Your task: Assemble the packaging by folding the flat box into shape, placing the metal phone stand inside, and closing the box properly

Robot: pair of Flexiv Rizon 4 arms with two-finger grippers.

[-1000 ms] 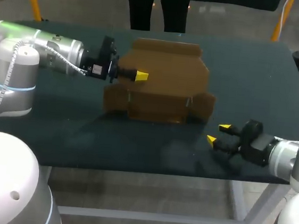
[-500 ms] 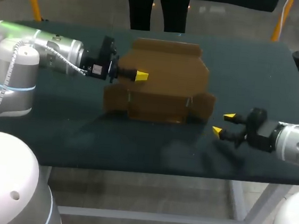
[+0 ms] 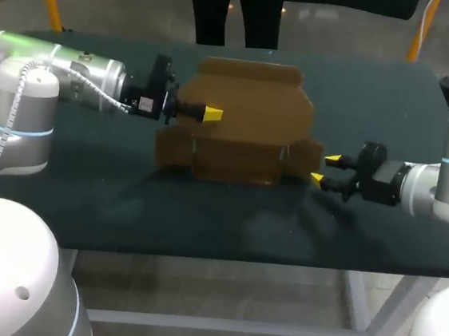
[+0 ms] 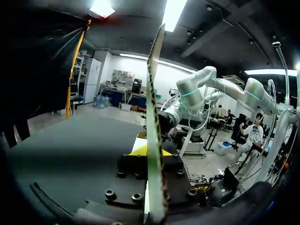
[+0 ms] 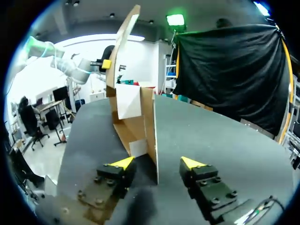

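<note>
box [image 3: 244,130] half-folded mid-bench [image 3: 85,197]; left hand [image 3: 211,115] pinches upright panel [image 4: 154,93], likely steadying it; right hand [image 3: 321,168] spread wide, straddling side flap [image 5: 150,122], seemingly ready to fold.

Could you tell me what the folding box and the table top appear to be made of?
The box looks like matte brown cardboard: it has creased flaps, and the left wrist view shows a thin raw edge, possibly corrugated. The table top looks like a dark, smooth sheet with a faint sheen. I cannot tell whether it is laminate or a mat.
</note>
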